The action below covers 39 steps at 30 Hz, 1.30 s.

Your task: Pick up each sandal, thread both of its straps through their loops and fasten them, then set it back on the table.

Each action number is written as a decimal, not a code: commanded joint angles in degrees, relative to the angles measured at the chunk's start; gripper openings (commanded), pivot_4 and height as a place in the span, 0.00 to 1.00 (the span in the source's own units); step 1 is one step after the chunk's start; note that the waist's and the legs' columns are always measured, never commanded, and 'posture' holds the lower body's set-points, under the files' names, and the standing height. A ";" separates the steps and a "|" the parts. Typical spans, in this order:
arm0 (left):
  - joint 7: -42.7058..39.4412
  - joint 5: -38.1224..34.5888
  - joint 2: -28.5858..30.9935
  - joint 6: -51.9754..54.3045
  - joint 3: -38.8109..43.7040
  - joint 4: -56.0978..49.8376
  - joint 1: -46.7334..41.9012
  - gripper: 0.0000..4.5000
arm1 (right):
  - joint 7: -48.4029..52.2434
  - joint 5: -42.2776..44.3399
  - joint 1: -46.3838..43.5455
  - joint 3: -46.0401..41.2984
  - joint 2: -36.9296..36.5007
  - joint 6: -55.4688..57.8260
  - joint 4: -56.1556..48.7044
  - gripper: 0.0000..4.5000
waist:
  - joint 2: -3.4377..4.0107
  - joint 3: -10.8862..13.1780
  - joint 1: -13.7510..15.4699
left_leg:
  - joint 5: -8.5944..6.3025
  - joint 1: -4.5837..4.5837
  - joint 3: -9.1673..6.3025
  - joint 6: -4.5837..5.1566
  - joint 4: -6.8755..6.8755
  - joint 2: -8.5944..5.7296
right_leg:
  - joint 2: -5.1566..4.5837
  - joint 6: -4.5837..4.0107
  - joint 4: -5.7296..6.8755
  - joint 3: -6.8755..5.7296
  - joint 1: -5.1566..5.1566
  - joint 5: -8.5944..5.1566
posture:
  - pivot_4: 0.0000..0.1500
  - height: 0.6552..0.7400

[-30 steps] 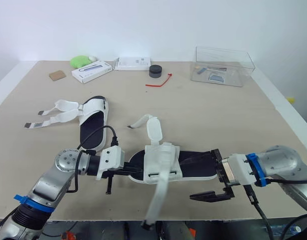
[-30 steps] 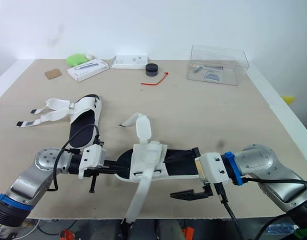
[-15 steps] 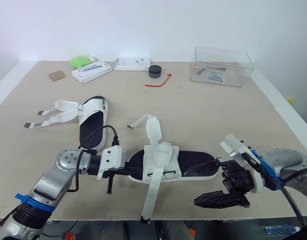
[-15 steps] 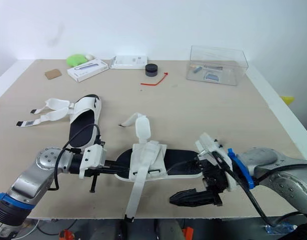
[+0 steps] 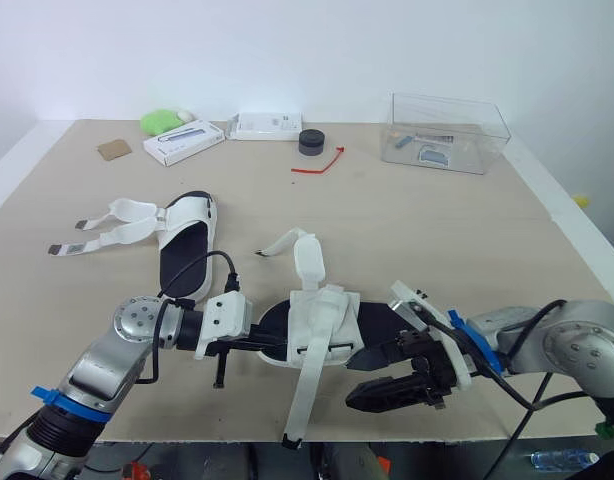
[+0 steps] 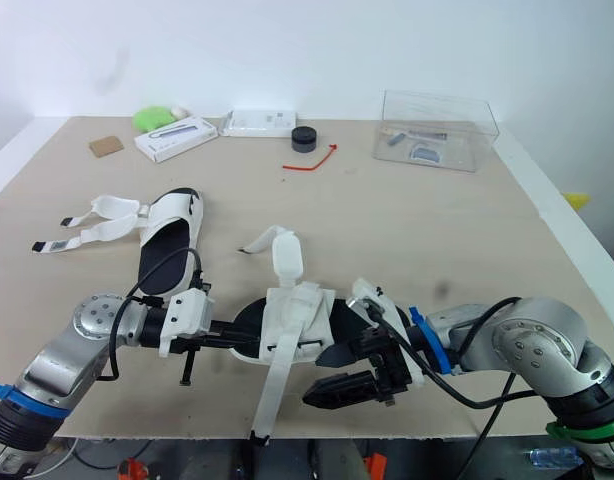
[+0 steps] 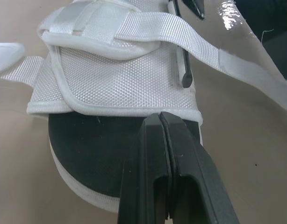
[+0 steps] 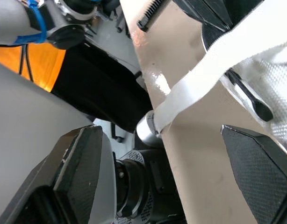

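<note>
The near sandal [image 5: 325, 322], black sole with a white upper, lies flat near the table's front edge. Its long white strap [image 5: 305, 395] hangs over that edge. My left gripper [image 5: 279, 345] is shut, nothing between its fingers [image 7: 181, 182], and their tips lie on the black insole under the upper's rim. To the right of the hanging strap, by the sandal's front side, my right gripper [image 5: 379, 375] is open. Its fingers [image 8: 80, 168] stand wide apart with the strap [image 8: 195, 91] beyond their tips, untouched. The second sandal [image 5: 187, 240] lies at the left, both straps [image 5: 112, 225] spread loose.
At the back stand a clear plastic box [image 5: 447, 130], a black round cap [image 5: 310, 142], a red tie [image 5: 322, 162], two white boxes [image 5: 184, 142], a green object [image 5: 159, 122] and a brown square [image 5: 114, 150]. The table's front edge [image 5: 187, 435] runs just below both grippers.
My right gripper drew back from the sandal's toe end, then moved left to the hanging strap and stands open there. The sandal stayed flat. The left arm stayed put.
</note>
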 commanded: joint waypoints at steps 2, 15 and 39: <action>0.06 -0.31 -0.08 -0.19 0.56 -0.64 -0.37 0.00 | -3.09 0.03 -1.69 0.33 3.46 3.53 -0.80 0.97 | 0.00 0.00 -0.01 | 0.00 -0.01 -0.04 0.00 0.00 0.00 | 0.00 0.00 0.00 -0.03 0.00 0.00 | 1.00 1.00; 2.40 2.30 -2.69 -2.25 0.31 3.64 -3.33 0.00 | -8.18 -6.02 -6.89 -0.41 14.86 7.30 5.12 0.97 | 0.00 0.00 -0.08 | 0.02 -0.03 -0.11 0.03 0.06 0.00 | 0.03 -0.03 0.01 -0.09 0.02 0.05 | 1.00 1.00; 3.25 3.05 -3.87 -2.90 0.54 9.22 -2.29 0.00 | -16.62 -2.89 -15.42 -2.34 23.40 21.41 8.12 0.97 | 0.01 -0.02 -0.06 | 0.03 -0.13 -0.26 0.06 0.05 -0.02 | -0.05 -0.06 -0.01 -0.21 0.02 0.04 | 1.00 1.00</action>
